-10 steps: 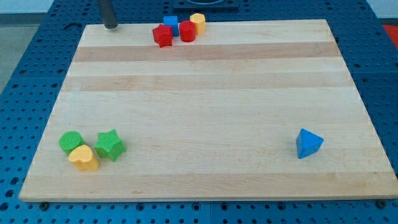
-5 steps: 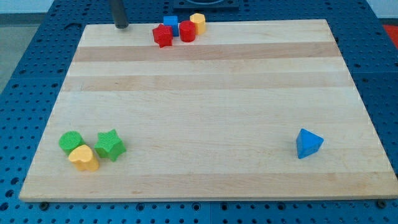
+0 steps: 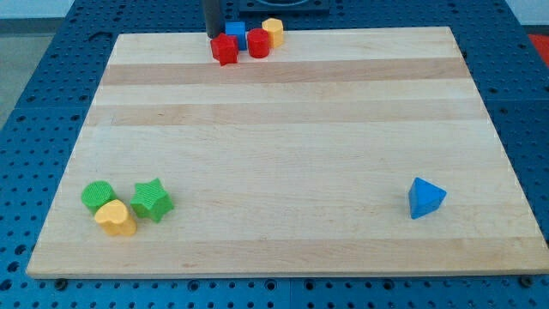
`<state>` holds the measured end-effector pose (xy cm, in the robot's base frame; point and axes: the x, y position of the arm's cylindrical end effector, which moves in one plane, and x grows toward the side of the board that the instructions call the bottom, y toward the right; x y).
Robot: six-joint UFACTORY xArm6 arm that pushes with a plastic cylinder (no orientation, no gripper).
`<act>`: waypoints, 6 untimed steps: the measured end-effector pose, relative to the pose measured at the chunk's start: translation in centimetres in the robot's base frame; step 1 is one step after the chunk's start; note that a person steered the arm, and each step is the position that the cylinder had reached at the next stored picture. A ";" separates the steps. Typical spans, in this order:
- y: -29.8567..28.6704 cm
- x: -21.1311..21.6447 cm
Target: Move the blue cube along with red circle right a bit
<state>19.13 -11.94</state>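
Note:
The blue cube (image 3: 236, 33) sits at the view's top edge of the wooden board (image 3: 283, 154). The red circle (image 3: 258, 43) touches it on the right, just below. A red star-shaped block (image 3: 225, 50) lies just left of and below the cube. A yellow block (image 3: 273, 32) stands right of the red circle. My tip (image 3: 213, 34) is at the board's top edge, just left of the blue cube and right above the red star block.
A green round block (image 3: 98, 196), a yellow block (image 3: 116, 218) and a green star (image 3: 151, 200) cluster at the view's bottom left. A blue triangular block (image 3: 425, 198) lies at the bottom right.
My tip has slid right along the board's top edge, from the top left corner to just left of the blue cube. No block has moved.

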 end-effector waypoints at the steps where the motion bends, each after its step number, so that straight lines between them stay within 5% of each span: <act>1: 0.6 0.9; 3: 4.6 3.5; 6: 8.1 1.8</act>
